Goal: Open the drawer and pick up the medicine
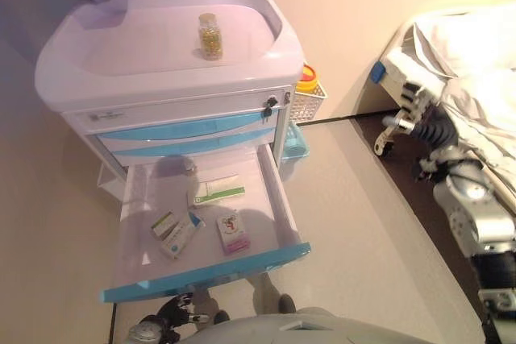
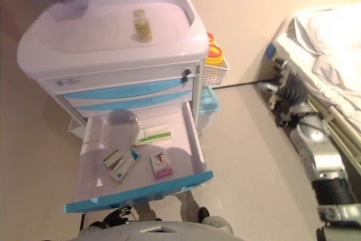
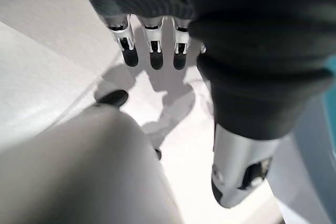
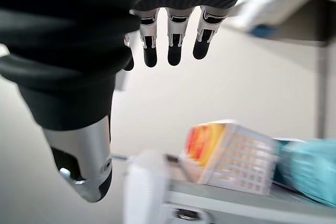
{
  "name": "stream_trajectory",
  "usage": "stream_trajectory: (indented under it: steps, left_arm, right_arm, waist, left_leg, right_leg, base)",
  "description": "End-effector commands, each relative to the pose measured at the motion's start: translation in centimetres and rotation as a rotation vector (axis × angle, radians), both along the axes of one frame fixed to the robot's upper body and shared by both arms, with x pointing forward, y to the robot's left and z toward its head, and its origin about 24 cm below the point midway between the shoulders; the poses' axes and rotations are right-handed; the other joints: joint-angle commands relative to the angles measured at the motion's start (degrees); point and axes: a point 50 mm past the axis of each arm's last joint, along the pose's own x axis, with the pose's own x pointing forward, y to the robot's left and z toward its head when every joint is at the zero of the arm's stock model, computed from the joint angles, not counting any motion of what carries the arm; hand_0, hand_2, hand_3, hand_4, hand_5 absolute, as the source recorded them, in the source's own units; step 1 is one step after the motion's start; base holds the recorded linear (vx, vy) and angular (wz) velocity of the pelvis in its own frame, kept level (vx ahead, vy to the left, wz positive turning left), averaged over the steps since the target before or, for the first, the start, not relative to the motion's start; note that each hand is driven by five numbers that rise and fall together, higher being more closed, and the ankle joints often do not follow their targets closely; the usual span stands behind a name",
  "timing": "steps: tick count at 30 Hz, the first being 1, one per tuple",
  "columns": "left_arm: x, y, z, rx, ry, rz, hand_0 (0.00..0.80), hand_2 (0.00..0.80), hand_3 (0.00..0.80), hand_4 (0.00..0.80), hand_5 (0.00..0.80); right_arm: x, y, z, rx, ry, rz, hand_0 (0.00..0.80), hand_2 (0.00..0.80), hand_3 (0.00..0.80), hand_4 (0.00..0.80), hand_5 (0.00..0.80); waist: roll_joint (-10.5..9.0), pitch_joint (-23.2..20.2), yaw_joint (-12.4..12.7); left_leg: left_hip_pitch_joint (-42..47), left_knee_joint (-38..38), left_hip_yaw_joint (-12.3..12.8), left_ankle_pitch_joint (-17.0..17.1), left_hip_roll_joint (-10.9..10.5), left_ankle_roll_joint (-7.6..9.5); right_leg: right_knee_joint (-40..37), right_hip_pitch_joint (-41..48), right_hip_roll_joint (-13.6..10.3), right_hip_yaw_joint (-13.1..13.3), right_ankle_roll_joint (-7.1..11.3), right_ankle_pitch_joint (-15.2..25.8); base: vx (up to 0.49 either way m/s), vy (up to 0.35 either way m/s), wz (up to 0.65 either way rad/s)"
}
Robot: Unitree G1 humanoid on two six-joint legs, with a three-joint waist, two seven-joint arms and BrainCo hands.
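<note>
The white cart (image 1: 145, 50) has its lowest blue-fronted drawer (image 1: 201, 274) pulled fully out. Inside lie several medicine boxes: a white-and-green one (image 1: 216, 191), a pink-and-white one (image 1: 232, 231), a blue-and-white one (image 1: 181, 238) and a small one (image 1: 164, 224). A bottle of yellow pills (image 1: 210, 35) stands on the cart top. My right hand (image 4: 173, 40) hangs open to the right of the cart, near the bed, holding nothing. My left hand (image 3: 152, 51) is low above the floor, fingers straight and empty.
A white wire basket (image 1: 309, 102) with a yellow container (image 1: 307, 78) hangs on the cart's right side, above a teal bin (image 1: 294, 142). A bed (image 1: 476, 62) with white sheets stands at the far right. Two upper blue drawers are closed.
</note>
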Motion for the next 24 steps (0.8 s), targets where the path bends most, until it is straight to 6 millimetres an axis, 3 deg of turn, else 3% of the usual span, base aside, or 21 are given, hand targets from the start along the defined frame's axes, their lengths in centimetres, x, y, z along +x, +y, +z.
stream_trajectory:
  steps: [1, 4, 7, 13, 20, 24]
  left_arm:
    - [2.9, -0.6, 0.8, -0.013, -0.119, -0.021, 0.000, 0.000, 0.000, 0.000, 0.000]
    - [2.7, -1.3, 0.8, -0.009, -0.138, -0.054, 0.000, 0.000, 0.000, 0.000, 0.000]
    - [3.2, -1.9, 0.9, -0.013, -0.169, -0.065, 0.000, 0.000, 0.000, 0.000, 0.000]
    - [4.2, -2.0, 1.6, -0.075, -0.239, -0.035, 0.000, 0.000, 0.000, 0.000, 0.000]
    - [8.5, -2.3, 4.5, -0.086, -0.422, -0.166, 0.000, 0.000, 0.000, 0.000, 0.000]
    - [12.3, -2.7, 8.0, -0.079, -0.585, -0.247, 0.000, 0.000, 0.000, 0.000, 0.000]
  right_arm:
    - [0.4, 1.7, -0.1, -0.016, -0.111, 0.065, 0.000, 0.000, 0.000, 0.000, 0.000]
    - [-0.4, 2.5, -4.8, 0.102, 0.022, 0.020, 0.000, 0.000, 0.000, 0.000, 0.000]
    - [-1.9, 3.7, -9.1, 0.115, 0.107, -0.036, 0.000, 0.000, 0.000, 0.000, 0.000]
    - [-5.3, 3.7, -14.8, 0.047, 0.266, -0.125, 0.000, 0.000, 0.000, 0.000, 0.000]
    - [-7.7, 2.4, -17.4, -0.014, 0.402, -0.132, 0.000, 0.000, 0.000, 0.000, 0.000]
    - [-7.8, 2.4, -17.7, -0.056, 0.430, -0.074, 0.000, 0.000, 0.000, 0.000, 0.000]
  waist:
    - [-1.17, 0.1, 1.5]
    - [-0.89, 0.4, 1.8]
    - [-0.52, 1.2, 2.0]
    - [0.30, 3.2, 2.6]
    - [1.17, 7.4, 3.3]
    - [2.27, 11.4, 3.2]
  left_leg:
    - [0.5, 3.4, -1.3, -7.0, -1.8, 0.96]
    - [0.2, 3.7, -1.3, -7.0, -1.9, 1.14]
    - [-0.6, 4.3, -1.7, -7.2, -2.1, 1.52]
    - [-1.3, 5.5, -2.8, -7.5, -2.6, 2.24]
    - [-5.3, 9.0, -4.7, -7.2, -3.3, 3.10]
    - [-9.6, 11.1, -5.2, -6.4, -3.8, 3.49]
  right_leg:
    - [4.9, -1.4, -0.7, -0.6, 1.56, -1.2]
    - [5.0, -1.7, -0.6, -0.7, 1.61, -1.1]
    - [5.6, -2.4, -0.5, -0.8, 1.56, -1.4]
    - [7.4, -2.9, -0.5, -1.2, 1.47, -2.0]
    - [11.7, -6.5, -0.6, -1.8, 1.13, -2.7]
    - [14.7, -10.1, -0.7, -2.0, 0.80, -3.4]
  base:
    - [0.044, 0.008, -0.09]
    - [0.036, 0.012, -0.04]
    - [-0.009, 0.011, 0.00]
    - [0.004, 0.023, 0.01]
    - [-0.034, 0.048, 0.03]
    - [-0.148, 0.093, 0.05]
